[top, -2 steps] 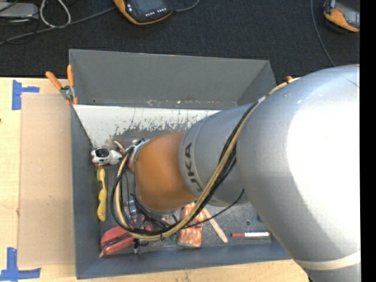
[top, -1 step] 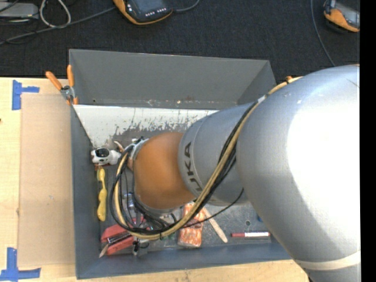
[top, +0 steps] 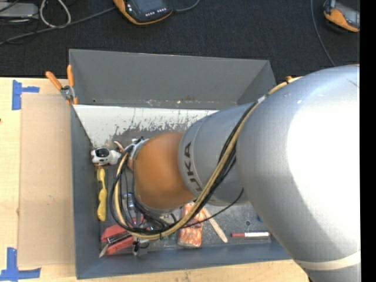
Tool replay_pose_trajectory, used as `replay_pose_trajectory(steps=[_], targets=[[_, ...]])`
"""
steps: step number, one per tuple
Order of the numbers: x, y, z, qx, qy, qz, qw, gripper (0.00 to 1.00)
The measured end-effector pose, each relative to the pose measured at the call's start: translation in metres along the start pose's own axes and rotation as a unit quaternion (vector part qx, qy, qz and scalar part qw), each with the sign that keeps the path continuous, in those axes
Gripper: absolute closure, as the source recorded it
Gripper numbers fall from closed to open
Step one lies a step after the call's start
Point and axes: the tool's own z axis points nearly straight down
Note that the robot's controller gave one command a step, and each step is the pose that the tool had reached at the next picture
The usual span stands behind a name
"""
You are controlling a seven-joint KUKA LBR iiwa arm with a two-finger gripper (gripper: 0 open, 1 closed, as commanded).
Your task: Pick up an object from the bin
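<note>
arm [top: 155,172] over lower-left bin [top: 170,81] | yellow stick [top: 101,195] lies along left wall

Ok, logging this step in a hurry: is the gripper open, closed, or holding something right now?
Gripper: cannot be told; the orange wrist cover hides it, low over the left half of the bin.

Place: you are looking at a robot lab or test cell, not a home or a shop.
Arm: a big silver industrial arm [top: 305,169] with an orange cover [top: 155,172] on its wrist and cables [top: 117,187] running along it fills your workspace.
Bin: a grey metal bin [top: 170,78] of mixed odds and ends sits under the arm.
Floor: dark carpet [top: 235,22] lies beyond the bin.
Controllers: 1 orange-and-black handheld control unit [top: 141,4] lies on that carpet, and a second unit [top: 343,13] lies at the top right, so you have 2.
Wiring: loose cords [top: 53,10] lie at the top left.
</note>
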Motion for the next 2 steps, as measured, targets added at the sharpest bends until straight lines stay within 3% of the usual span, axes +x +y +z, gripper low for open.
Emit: replay_pose_trajectory(steps=[2], targets=[[0.0001, 0.0000, 0.0000, 0.000, 0.0002, 0.000, 1.0000, 0.00]])
